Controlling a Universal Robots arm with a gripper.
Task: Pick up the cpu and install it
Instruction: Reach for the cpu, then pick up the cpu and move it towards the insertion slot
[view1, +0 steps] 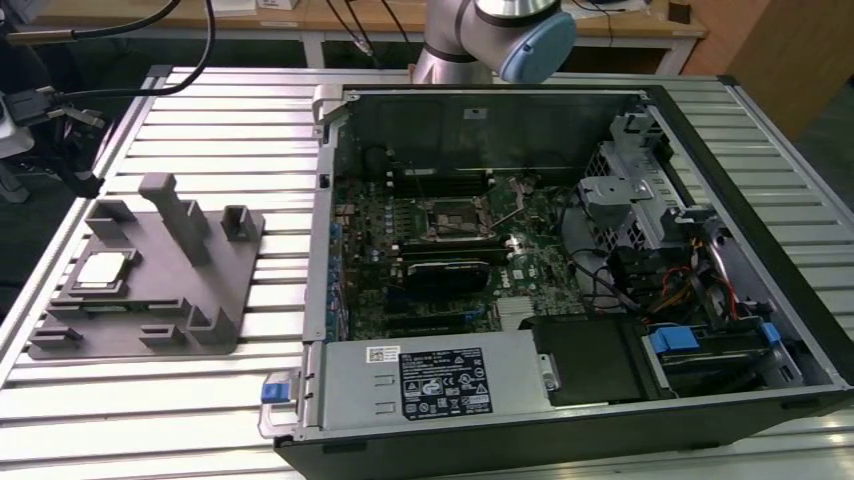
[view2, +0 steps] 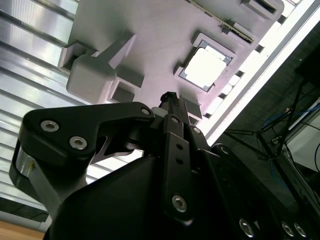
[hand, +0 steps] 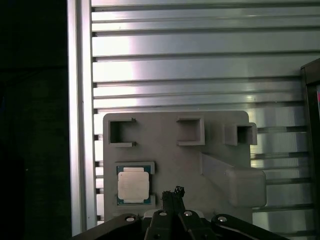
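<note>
The exterior view looks down at a slant from high and well back. It takes in most of the table (view1: 200, 110), the open case (view1: 747, 200), the tray (view1: 147, 310) at the exterior view's left and the arm (view1: 467, 40) at the far edge. The first wrist view is nearer and faces straight down past the gripper (hand: 172, 192) onto the tray (hand: 175, 165). The second wrist view sits close behind the gripper (view2: 167, 96) and looks slantwise along its body toward the same tray (view2: 155, 35). All three views share the tray, the cpu (hand: 133, 183) and the table slats.
</note>
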